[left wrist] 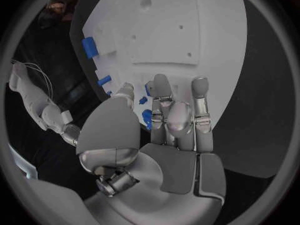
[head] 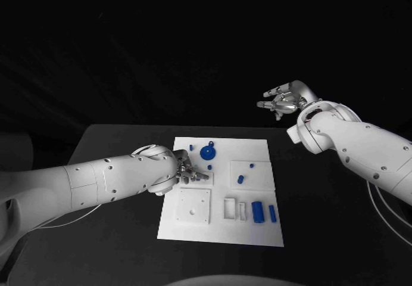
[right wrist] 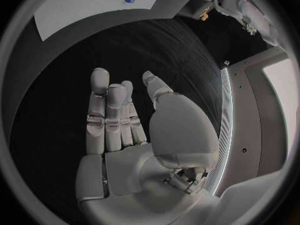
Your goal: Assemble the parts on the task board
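Two white robot arms at a black counter (head: 112, 137) holding a flat white rectangular task board (head: 225, 223).

The left hand (head: 184, 171) rests on the board's left edge, fingers (left wrist: 161, 92) straight beside small blue plastic parts (left wrist: 145, 117), gripping nothing. The right hand (head: 286, 101) hovers well beyond the board, fingers spread, empty.

A black table (head: 112, 143) carried the work. Directly on it lay one thing, the white task board (head: 225, 229), a flat rectangular plate set lengthwise away from the robot. The left hand (head: 184, 170) hung over the board's left edge, about midway along it, so the board spread out beneath and to the right of that hand. The right hand (head: 287, 101) was raised well beyond the board's far right corner, with bare dark tabletop between them.
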`<control>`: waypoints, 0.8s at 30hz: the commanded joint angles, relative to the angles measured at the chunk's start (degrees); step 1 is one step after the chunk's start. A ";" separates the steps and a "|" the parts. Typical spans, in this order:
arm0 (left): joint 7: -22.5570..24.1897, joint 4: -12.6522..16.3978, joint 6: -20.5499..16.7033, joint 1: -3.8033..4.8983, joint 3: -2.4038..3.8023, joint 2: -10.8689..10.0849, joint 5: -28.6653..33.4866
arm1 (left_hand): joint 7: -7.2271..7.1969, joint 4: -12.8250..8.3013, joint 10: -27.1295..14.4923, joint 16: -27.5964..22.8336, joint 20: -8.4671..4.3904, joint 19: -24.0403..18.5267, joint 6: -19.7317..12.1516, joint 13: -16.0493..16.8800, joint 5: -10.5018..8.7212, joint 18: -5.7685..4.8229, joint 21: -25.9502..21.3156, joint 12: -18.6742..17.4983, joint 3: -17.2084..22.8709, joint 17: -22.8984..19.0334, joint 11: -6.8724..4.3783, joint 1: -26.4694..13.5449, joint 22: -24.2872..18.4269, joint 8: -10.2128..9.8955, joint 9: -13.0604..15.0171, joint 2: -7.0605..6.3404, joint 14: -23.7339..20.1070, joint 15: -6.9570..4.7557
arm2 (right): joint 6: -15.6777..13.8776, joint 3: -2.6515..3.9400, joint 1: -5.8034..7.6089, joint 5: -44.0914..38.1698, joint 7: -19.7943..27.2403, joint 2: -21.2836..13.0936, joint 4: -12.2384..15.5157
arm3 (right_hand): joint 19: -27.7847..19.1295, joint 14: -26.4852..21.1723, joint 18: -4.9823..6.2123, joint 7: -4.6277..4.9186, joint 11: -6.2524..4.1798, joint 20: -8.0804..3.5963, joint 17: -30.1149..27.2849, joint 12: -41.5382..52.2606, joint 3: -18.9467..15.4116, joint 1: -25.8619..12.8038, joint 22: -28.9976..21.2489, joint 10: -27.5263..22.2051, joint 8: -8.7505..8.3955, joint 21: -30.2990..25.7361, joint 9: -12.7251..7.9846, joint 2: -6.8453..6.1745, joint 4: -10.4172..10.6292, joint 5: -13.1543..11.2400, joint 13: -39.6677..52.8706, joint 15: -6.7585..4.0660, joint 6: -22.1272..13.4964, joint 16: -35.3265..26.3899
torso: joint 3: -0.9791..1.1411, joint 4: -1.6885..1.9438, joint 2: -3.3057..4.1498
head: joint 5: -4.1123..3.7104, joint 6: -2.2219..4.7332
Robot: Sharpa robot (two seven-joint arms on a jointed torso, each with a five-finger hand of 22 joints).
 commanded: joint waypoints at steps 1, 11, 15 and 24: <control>0.24 0.78 0.81 0.14 0.25 -0.45 0.26 | 0.05 -0.02 2.60 -0.27 -0.35 0.15 0.19 -0.22 -0.17 -0.03 -0.15 0.20 -3.15 0.15 0.02 -0.24 1.06 -0.35 -0.13 0.52 0.14 -0.31 | 0.40 0.03 -0.06 -0.29 0.43 -0.04 0.09 | 2.00 -0.40 0.24 0.03 -0.06 -0.31 -0.11 -0.02 -0.07 -0.57 -0.17 -0.31 0.00 -0.49 0.09 -0.09 0.43 0.14 -0.07 -0.07 -0.54 -0.39 | 0.05 0.00 -0.02 | -0.15 -0.03; -0.14 2.33 1.27 1.06 3.69 -2.13 0.51 | 0.10 0.10 2.59 -0.52 -0.58 0.06 0.05 -0.70 -0.16 -0.36 -0.17 0.17 -4.09 -0.01 0.04 -0.51 1.03 -0.38 -0.46 0.37 0.03 -0.36 | 0.17 0.03 -0.16 -0.13 0.48 -0.17 -0.07 | 2.02 -0.39 0.24 0.03 -0.06 -0.31 -0.15 -0.02 -0.26 -0.65 -0.30 -0.30 0.00 -0.61 0.09 -0.14 0.70 0.30 -0.14 -0.05 -0.77 -0.44 | 0.03 0.17 -0.08 | -0.06 0.18; 0.41 2.27 2.64 2.03 4.88 -2.50 1.81 | 0.65 0.03 2.17 -2.22 -0.62 -0.50 -1.72 -1.36 -0.20 -0.52 -0.61 -1.20 -3.30 -2.77 0.42 0.44 0.88 -0.65 -1.36 1.45 -1.32 -0.19 | 0.18 0.04 -0.18 -0.07 0.52 -0.15 -0.16 | 2.02 -0.39 0.24 0.03 -0.06 -0.31 -0.15 -0.02 -0.26 -0.65 -0.30 -0.30 0.00 -0.61 0.09 -0.14 0.70 0.30 -0.14 -0.05 -0.77 -0.44 | 0.01 0.08 -0.02 | 0.04 0.53; 2.15 -4.18 8.62 5.93 5.92 -1.08 4.55 | 3.36 -7.46 2.07 -7.46 0.23 -1.14 -9.98 -1.40 10.52 -0.64 -4.45 -9.13 -4.52 -11.51 1.74 6.33 0.57 -0.54 -20.27 10.01 -4.33 0.87 | 0.53 0.04 -0.21 0.51 0.74 -0.15 -0.40 | 2.09 -0.30 0.22 0.02 -0.08 -0.34 -0.16 0.02 -0.20 -0.60 -0.29 -0.25 0.00 -0.30 0.09 0.02 0.85 0.56 -0.17 -0.09 -0.68 -0.41 | 0.04 -0.04 0.12 | 0.40 1.89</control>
